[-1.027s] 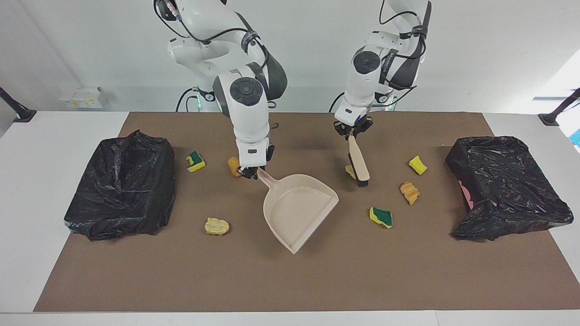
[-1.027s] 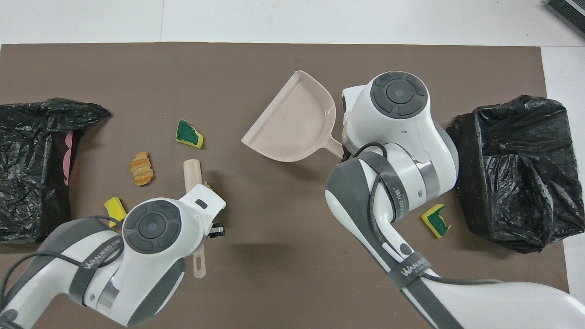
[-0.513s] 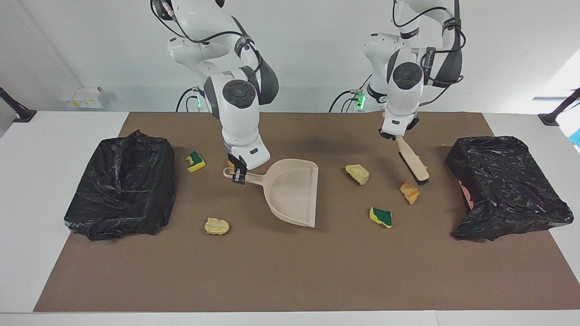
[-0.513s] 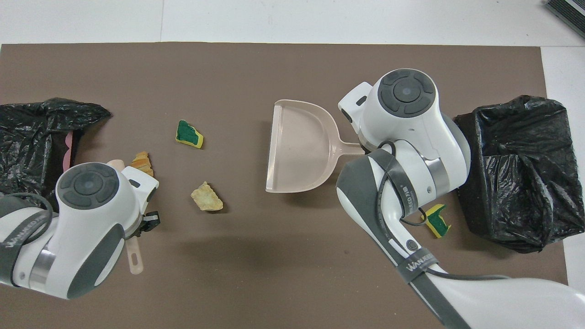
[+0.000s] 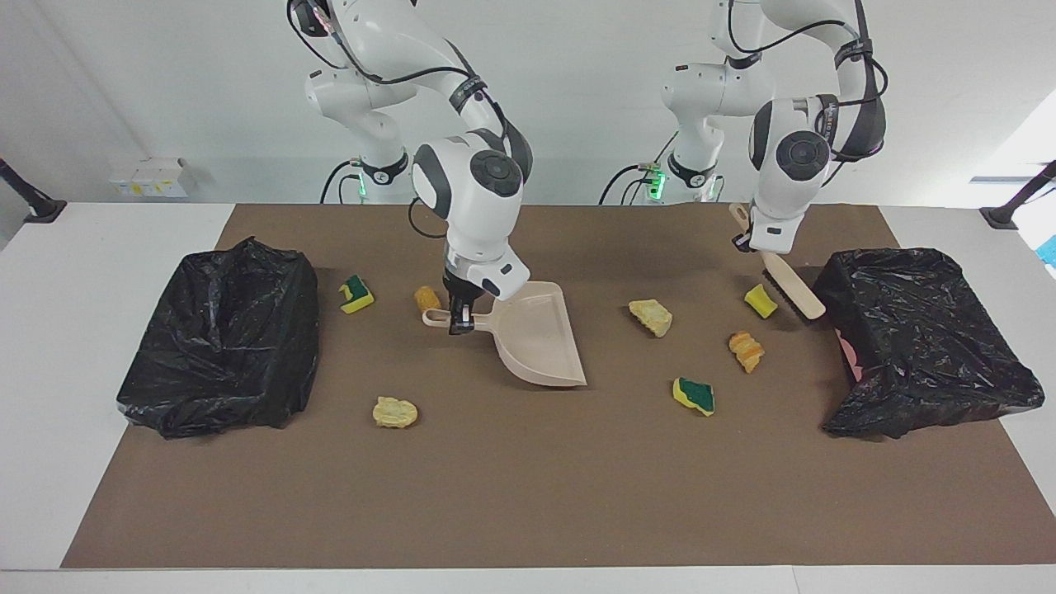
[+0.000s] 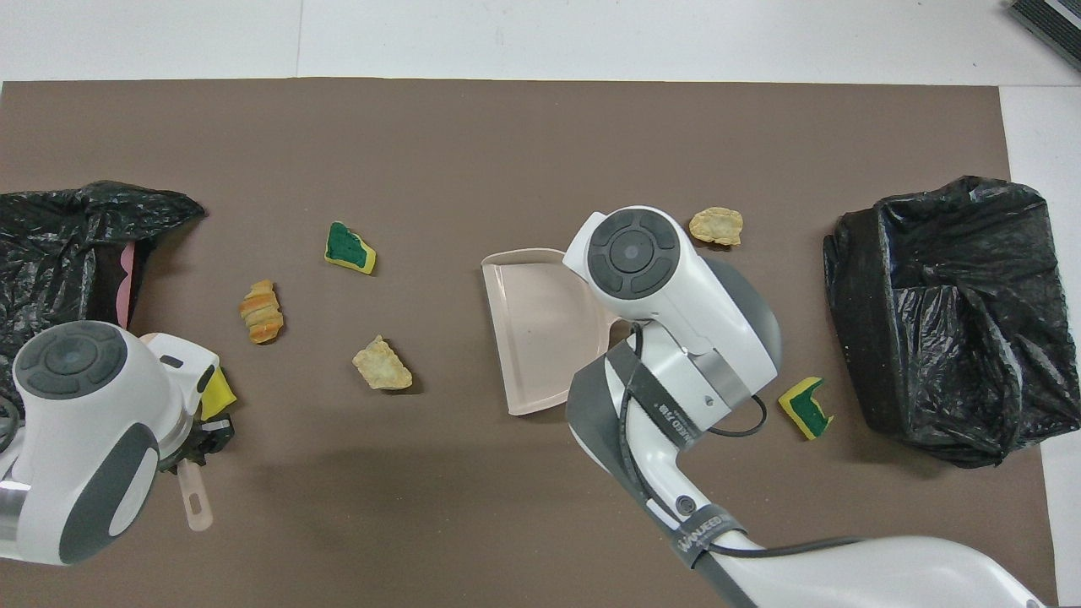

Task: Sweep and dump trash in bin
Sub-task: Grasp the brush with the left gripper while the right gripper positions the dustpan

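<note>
Tan plastic dustpan (image 5: 536, 334) gripped by its handle in right gripper (image 5: 459, 318), fingers closed tight on it. Set mid-mat w/ open lip down, facing left arm's end, prob. so bits can get pushed in.

Brush (image 5: 792, 289) grasped by left gripper (image 5: 755, 239), tilted, bristles low, just beside yellow sponge (image 5: 760, 300) and near bagged bin (image 5: 924, 338) at left arm's end. Looks ready to sweep that sponge toward the pan; can't tell if bristles touch the mat.

No trash in the pan or in a bin yet. Spread on brown mat (image 5: 528, 495):
- toward left arm's end: pale lump (image 5: 650, 317), croissant bit (image 5: 747, 351), green-faced sponge (image 5: 694, 395);
- toward right arm's end: second green sponge (image 5: 356, 294), golden lump (image 5: 426, 297) near pan handle, far pale lump (image 5: 394, 412), all near second bin (image 5: 223, 338).

Facing view: shows both grips, brush tilt, golden lump. Overhead view: hides those under arm shells; shows pan floor bare, brush handle end sticking out below left gripper, and gaps btw. pieces.
</note>
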Available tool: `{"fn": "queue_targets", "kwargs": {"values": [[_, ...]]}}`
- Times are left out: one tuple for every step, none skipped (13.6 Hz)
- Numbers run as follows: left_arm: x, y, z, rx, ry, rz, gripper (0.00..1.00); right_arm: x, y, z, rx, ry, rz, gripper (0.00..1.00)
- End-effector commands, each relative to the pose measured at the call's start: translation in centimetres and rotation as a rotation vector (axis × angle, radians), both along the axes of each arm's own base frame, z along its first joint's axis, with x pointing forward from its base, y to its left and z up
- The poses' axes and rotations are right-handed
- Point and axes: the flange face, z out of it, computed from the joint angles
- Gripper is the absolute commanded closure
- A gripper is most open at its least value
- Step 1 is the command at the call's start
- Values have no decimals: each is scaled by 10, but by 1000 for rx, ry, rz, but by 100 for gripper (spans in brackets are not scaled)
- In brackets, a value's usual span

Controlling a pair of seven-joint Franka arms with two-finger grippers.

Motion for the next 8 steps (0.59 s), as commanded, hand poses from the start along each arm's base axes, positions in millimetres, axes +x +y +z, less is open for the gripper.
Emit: {"fn": "queue_targets", "kwargs": {"values": [[-8, -13, -6, -36, -63, -70, 100, -12, 5, -7, -20, -21, 38, 100], [-5, -22, -9, -79, -76, -71, 100, -13, 5, -9, -21, -17, 36, 100], [-2, -33, -8, -141, -93, -95, 100, -16, 6, -13, -24, -10, 35, 100], [6, -40, -14, -203, -108, -121, 100, -21, 6, -17, -30, -12, 4, 100], [12, -48, -18, -238, -113, -153, 100, -22, 6, -19, -30, -14, -17, 100], [18, -58, -18, -271, -112, -176, 100, -23, 6, -20, -31, -13, -24, 100], [23, -67, -14, -308, -113, -199, 100, -23, 6, -20, -30, -13, -26, 100], [25, -79, -13, -340, -111, -217, 100, -23, 6, -20, -28, -13, -28, 100]]}}
